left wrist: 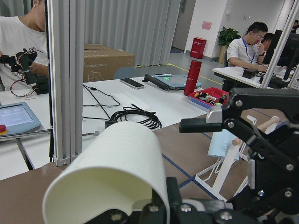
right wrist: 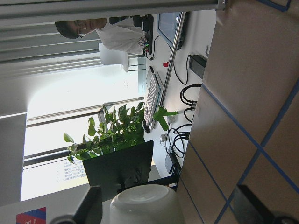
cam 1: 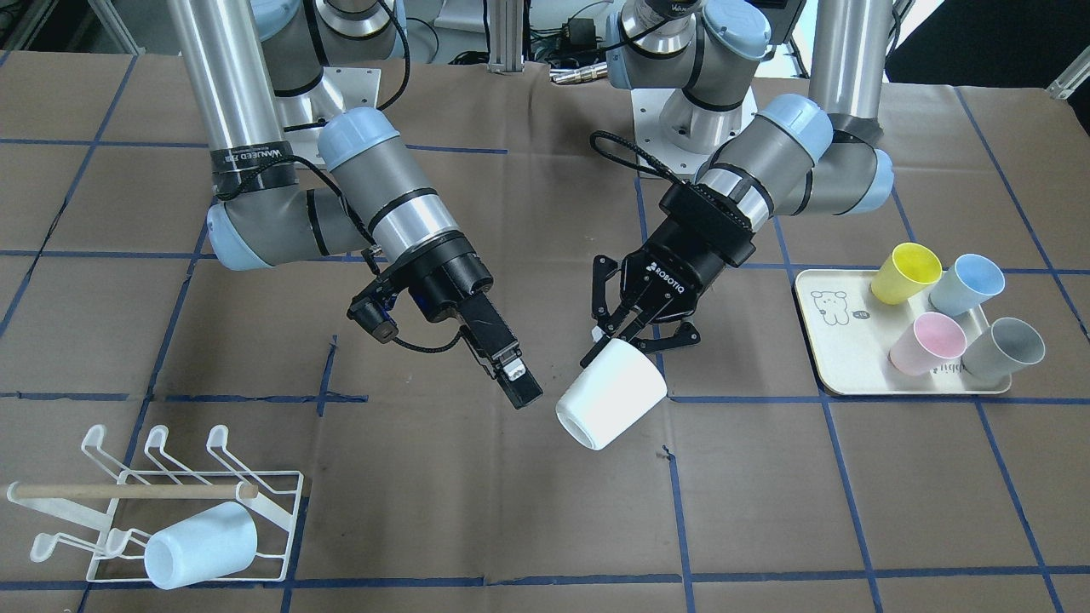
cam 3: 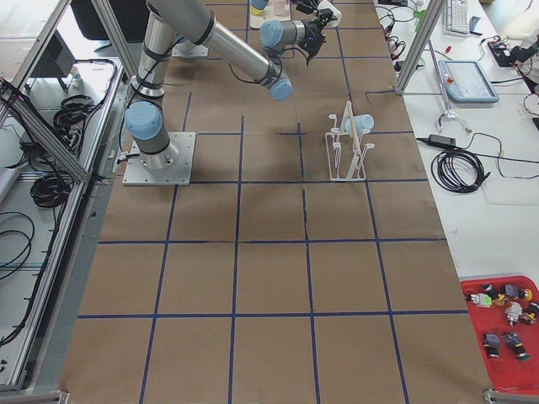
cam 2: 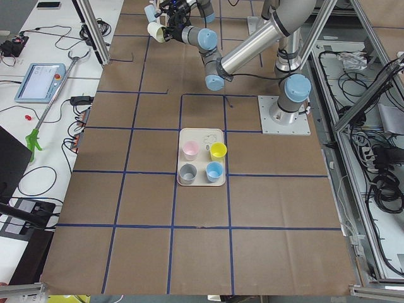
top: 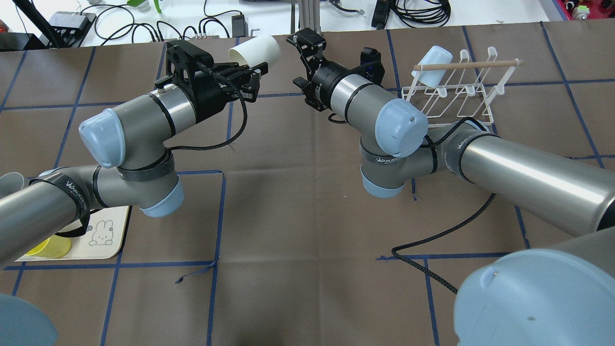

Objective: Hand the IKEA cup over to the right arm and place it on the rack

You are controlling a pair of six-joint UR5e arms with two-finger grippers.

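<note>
My left gripper (cam 1: 610, 339) is shut on the rim of a white IKEA cup (cam 1: 611, 397) and holds it tilted above the table's middle; the cup also shows in the overhead view (top: 254, 50). My right gripper (cam 1: 516, 380) is open and empty, a little to the side of the cup and pointing at it. In the right wrist view the cup (right wrist: 145, 203) sits between its spread fingers (right wrist: 93, 206). The white wire rack (cam 1: 183, 498) with a wooden dowel stands on the right arm's side and holds a pale blue cup (cam 1: 201, 545).
A cream tray (cam 1: 839, 340) on the left arm's side carries yellow (cam 1: 906, 272), blue (cam 1: 966, 285), pink (cam 1: 926, 342) and grey (cam 1: 1005, 349) cups. A black cable (top: 432, 240) hangs from the right arm. Brown table with blue tape lines.
</note>
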